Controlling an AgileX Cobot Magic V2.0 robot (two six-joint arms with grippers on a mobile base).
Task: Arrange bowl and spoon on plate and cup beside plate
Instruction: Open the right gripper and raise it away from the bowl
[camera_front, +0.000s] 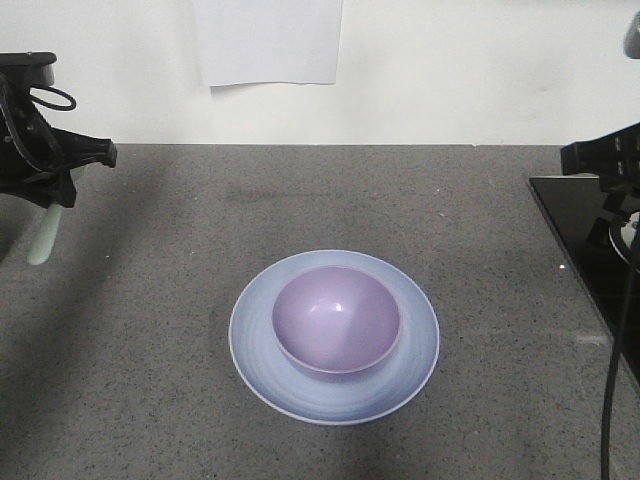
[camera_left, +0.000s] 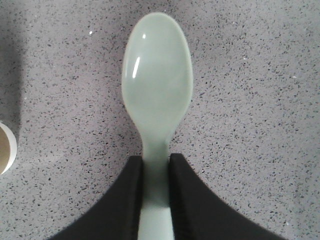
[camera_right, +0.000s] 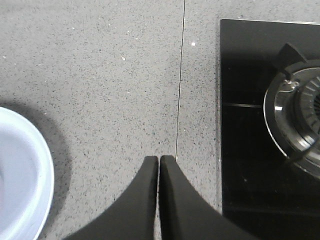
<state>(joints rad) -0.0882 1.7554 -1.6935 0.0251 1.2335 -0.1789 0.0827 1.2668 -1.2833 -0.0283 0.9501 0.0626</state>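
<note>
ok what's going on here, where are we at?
The left gripper is shut on the spoon, holding it by the handle, off to the left of the plate. The bowl already sits on the plate. The right gripper is shut and empty, near the hob. The spoon is not yet placed.

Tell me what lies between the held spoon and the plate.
Nothing but bare grey countertop between the spoon and the plate, per the front view.
</note>
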